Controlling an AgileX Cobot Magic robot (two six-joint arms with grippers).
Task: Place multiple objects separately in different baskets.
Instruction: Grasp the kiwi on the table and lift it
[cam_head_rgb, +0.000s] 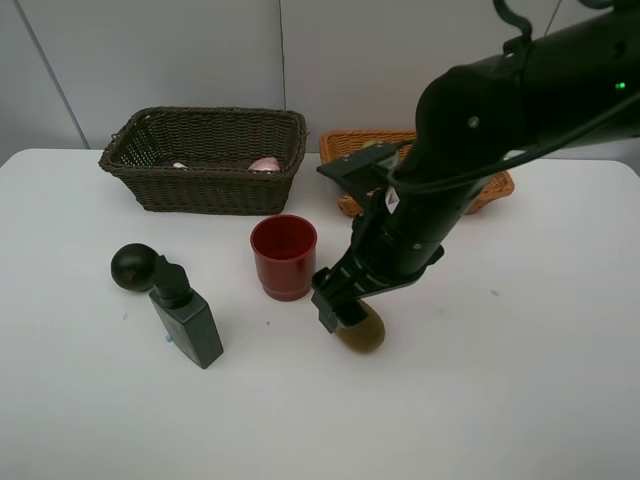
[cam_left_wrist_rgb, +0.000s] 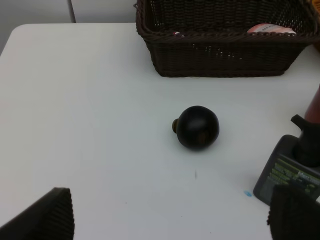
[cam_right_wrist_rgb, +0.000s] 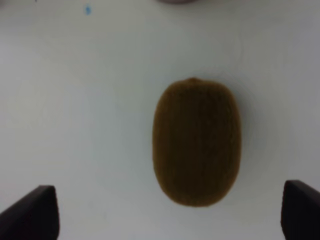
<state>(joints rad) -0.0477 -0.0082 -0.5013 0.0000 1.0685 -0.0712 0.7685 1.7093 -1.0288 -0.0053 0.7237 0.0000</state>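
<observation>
Nearest, the right pincer (cam_head_rgb: 342, 308) hangs spread wide over the kiwi (cam_head_rgb: 364, 334) on the worktop (cam_head_rgb: 500, 400), grasping nothing; the left pincer (cam_left_wrist_rgb: 170, 222) is released too. At the kiwi's nine o'clock lie a dark bottle (cam_head_rgb: 190, 325) and dark fruit (cam_head_rgb: 134, 267), the red cup (cam_head_rgb: 284, 256) at eleven. Farthest: brown basket (cam_head_rgb: 200, 185) at eleven, orange basket (cam_head_rgb: 497, 186) at one.

You've got the red cup (cam_head_rgb: 284, 257) upright. Brown kiwi (cam_head_rgb: 365, 332) lies on its side, front-right of the cup. Dark green bottle (cam_head_rgb: 187, 320) lies flat, front-left, with the dark round fruit (cam_head_rgb: 134, 267) near its cap. Dark brown basket (cam_head_rgb: 205, 160) sits behind the cup, a pink item (cam_head_rgb: 265, 164) inside. Orange-tan basket (cam_head_rgb: 492, 190) sits behind-right.
</observation>
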